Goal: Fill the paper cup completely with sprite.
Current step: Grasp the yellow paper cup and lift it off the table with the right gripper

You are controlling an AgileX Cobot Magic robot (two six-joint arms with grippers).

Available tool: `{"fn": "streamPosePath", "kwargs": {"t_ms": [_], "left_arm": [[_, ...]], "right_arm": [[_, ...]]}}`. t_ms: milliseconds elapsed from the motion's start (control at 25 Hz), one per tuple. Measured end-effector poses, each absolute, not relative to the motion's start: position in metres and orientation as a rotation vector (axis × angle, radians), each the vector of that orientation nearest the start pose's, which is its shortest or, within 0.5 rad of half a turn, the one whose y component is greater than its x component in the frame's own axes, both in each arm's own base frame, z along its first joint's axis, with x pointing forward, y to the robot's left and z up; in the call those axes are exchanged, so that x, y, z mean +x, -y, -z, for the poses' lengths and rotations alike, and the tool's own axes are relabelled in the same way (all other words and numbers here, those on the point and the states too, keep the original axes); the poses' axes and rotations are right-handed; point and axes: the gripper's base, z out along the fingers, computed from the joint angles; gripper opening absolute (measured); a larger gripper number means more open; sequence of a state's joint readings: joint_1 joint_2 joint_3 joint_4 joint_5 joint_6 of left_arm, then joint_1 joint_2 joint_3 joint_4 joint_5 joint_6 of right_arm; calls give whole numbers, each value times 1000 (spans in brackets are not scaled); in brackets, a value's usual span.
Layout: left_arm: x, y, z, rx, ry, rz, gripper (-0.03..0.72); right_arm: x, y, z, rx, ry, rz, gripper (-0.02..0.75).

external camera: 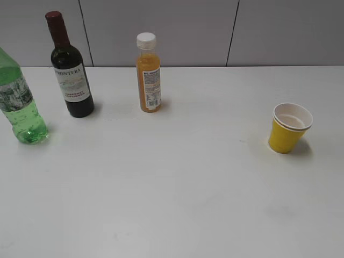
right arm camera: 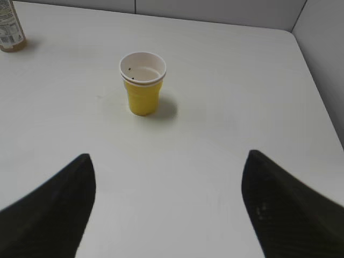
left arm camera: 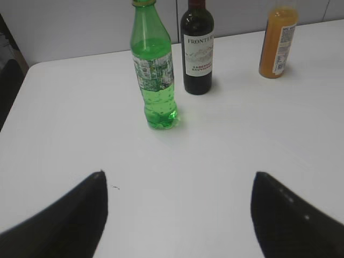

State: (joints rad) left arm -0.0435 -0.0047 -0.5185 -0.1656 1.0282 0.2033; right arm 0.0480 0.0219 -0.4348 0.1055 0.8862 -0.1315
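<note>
The yellow paper cup stands upright on the right of the white table; it also shows in the right wrist view, its white inside looking empty. The green sprite bottle stands upright at the far left, its top cut off in the left wrist view. My left gripper is open and empty, well short of the bottle. My right gripper is open and empty, well short of the cup. Neither gripper shows in the exterior view.
A dark wine bottle stands right of the sprite bottle, also in the left wrist view. An orange juice bottle with a white cap stands at the back middle. The table's right edge meets a grey wall.
</note>
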Motion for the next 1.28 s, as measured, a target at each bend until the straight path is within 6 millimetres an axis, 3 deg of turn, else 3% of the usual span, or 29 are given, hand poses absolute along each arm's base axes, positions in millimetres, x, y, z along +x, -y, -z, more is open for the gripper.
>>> {"fn": "streamPosePath", "kwargs": {"t_ms": [280, 720, 1120, 1280], "left_arm": [[-6, 14, -281, 244, -1985, 117, 636], [-6, 14, -281, 241, -1985, 120, 589], [-6, 14, -281, 241, -1985, 120, 588], [-6, 14, -281, 241, -1985, 120, 588]], "right_arm": [[25, -13, -286, -186, -1786, -116, 648], [83, -14, -291, -105, -1829, -144, 638], [133, -7, -285, -6, -1747, -75, 625], [143, -4, -269, 21, -1743, -40, 625]]}}
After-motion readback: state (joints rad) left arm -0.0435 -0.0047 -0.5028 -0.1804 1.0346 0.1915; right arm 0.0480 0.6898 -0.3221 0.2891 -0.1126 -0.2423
